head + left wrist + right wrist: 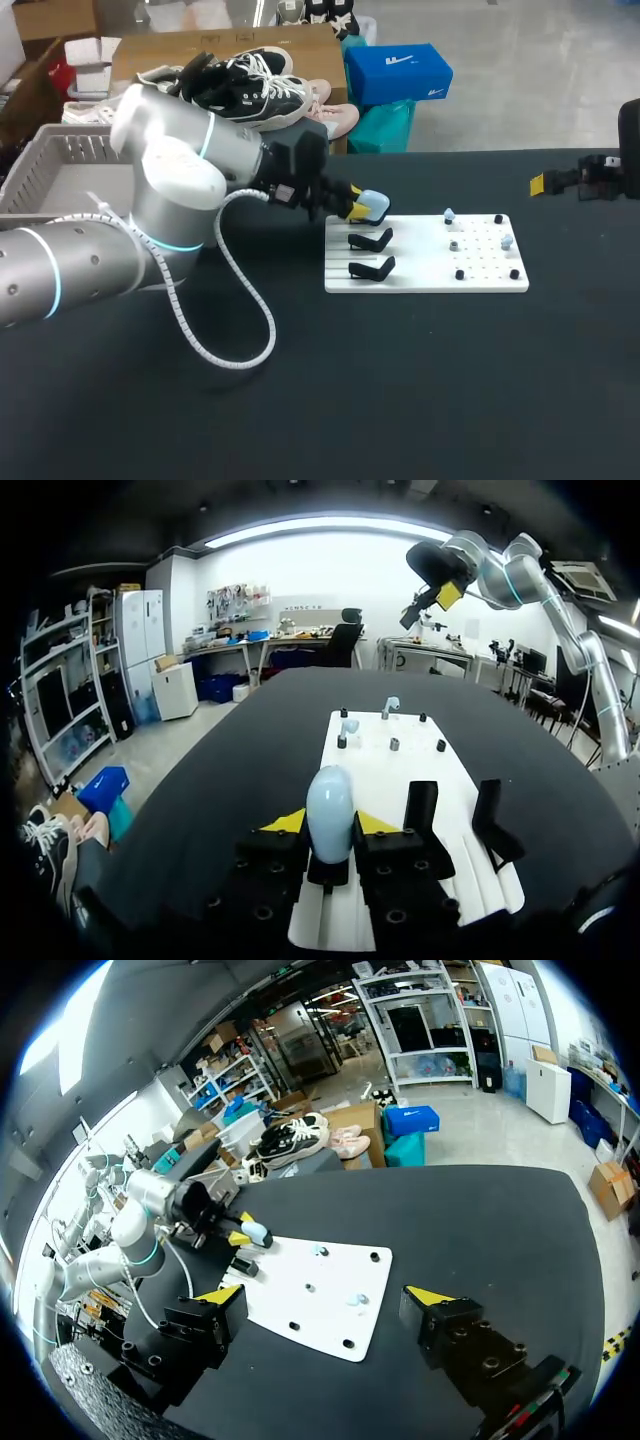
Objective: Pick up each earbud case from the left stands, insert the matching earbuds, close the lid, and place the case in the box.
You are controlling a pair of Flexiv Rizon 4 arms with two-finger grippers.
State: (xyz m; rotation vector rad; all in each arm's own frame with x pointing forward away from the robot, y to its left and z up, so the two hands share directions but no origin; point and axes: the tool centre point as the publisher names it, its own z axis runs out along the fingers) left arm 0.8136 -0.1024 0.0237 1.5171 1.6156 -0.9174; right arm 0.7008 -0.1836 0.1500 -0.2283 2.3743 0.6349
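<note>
"Where's the earbud case (374,205)?"

"Just right of centre in the head view, at the upper left corner of the white board (425,282). My left gripper (364,209) pinches it, a yellow tip on each side."

"And your right gripper (328,1298)?"

"At the head view's right edge, well apart from the white board, fingers spread wide."

"The earbuds (449,214)?"

"Standing on the board's right half."

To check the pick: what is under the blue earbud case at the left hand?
A black stand shows under the earbud case; the left hand hides the stand's sides.
</note>
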